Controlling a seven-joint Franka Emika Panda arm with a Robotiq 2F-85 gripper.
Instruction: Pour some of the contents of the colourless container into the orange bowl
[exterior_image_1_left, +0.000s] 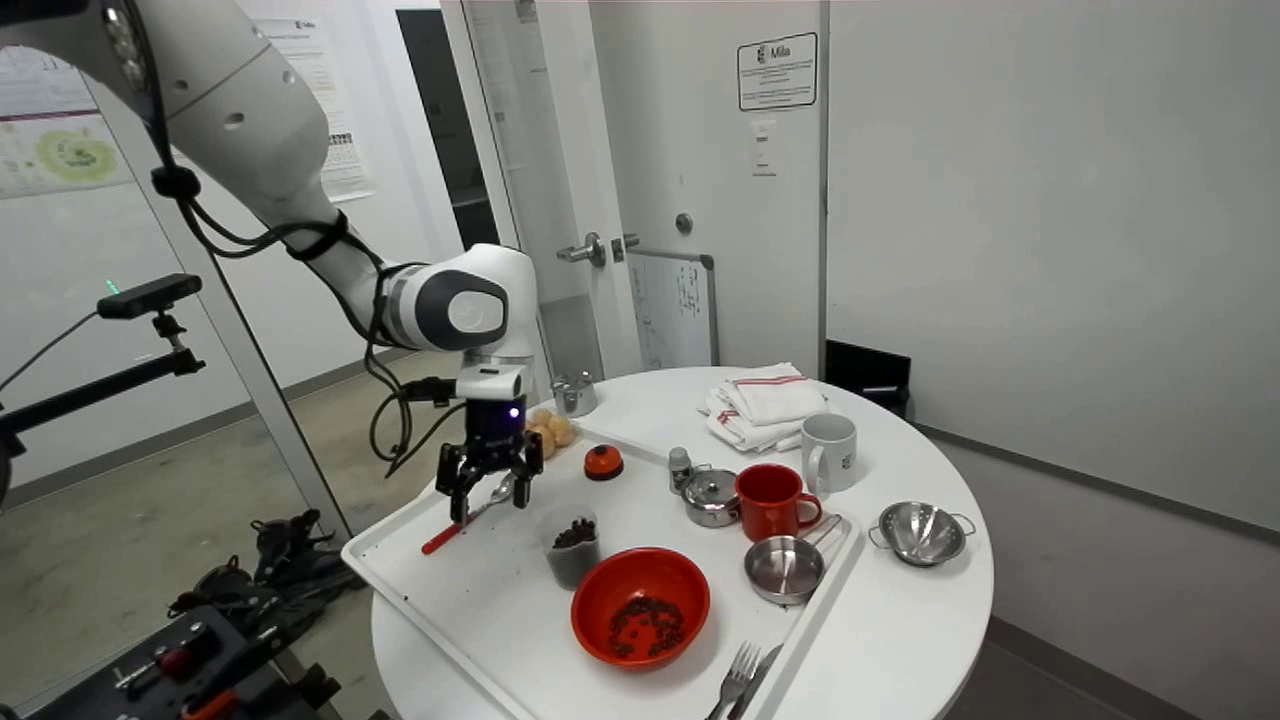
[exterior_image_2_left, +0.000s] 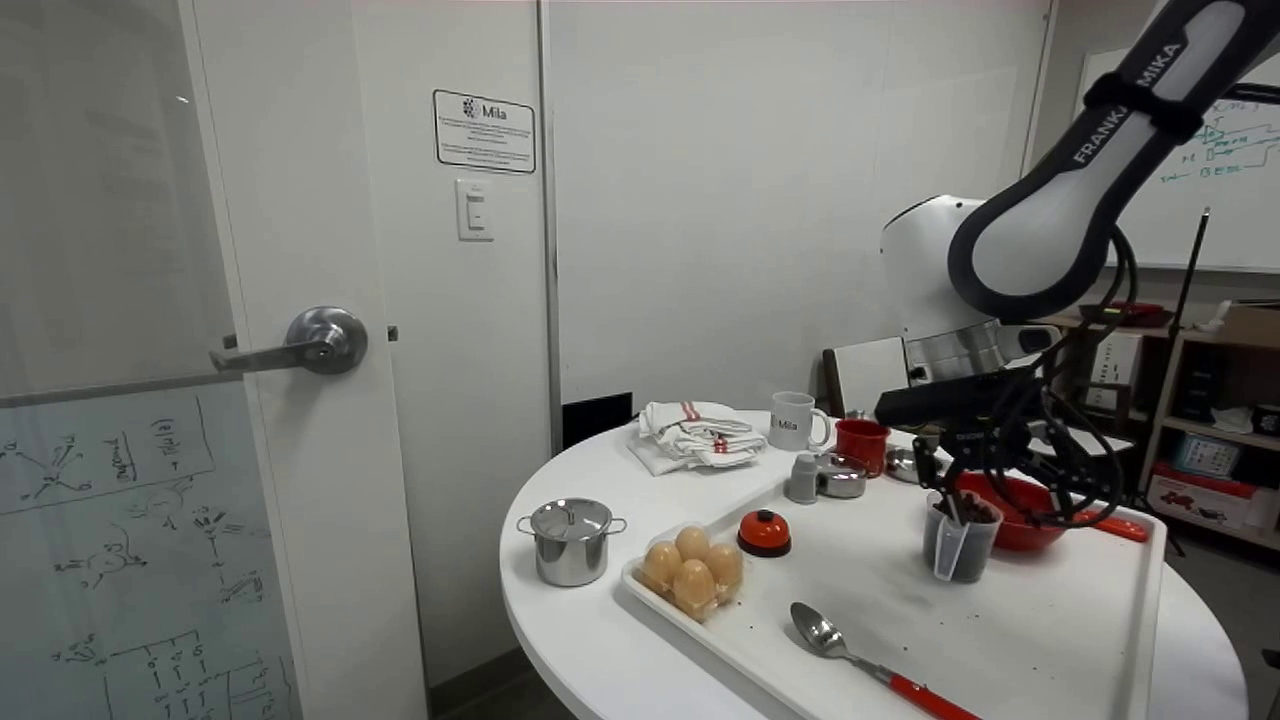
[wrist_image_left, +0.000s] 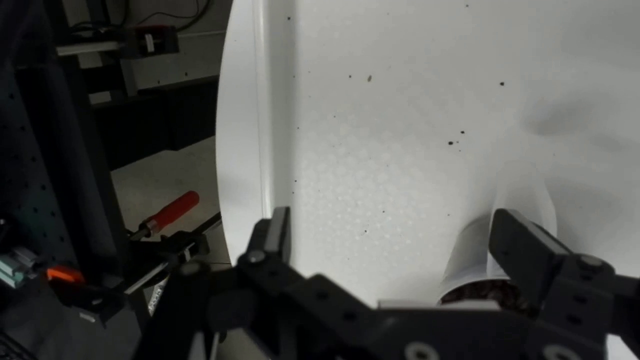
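Colourless container, with dark pieces inside, is seen upright on the white tray, just beside the orange bowl, where similar pieces are scattered. Gripper is held above the tray, released, jaws parted wide.

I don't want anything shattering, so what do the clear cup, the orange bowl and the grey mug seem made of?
Clear cup: probably thin plastic, hazy yet see-through, though glass is possible. Orange bowl: likely smooth plastic, given its even colour; enamel is possible. Grey mug: probably smooth glazed ceramic, from its even, printed wall.
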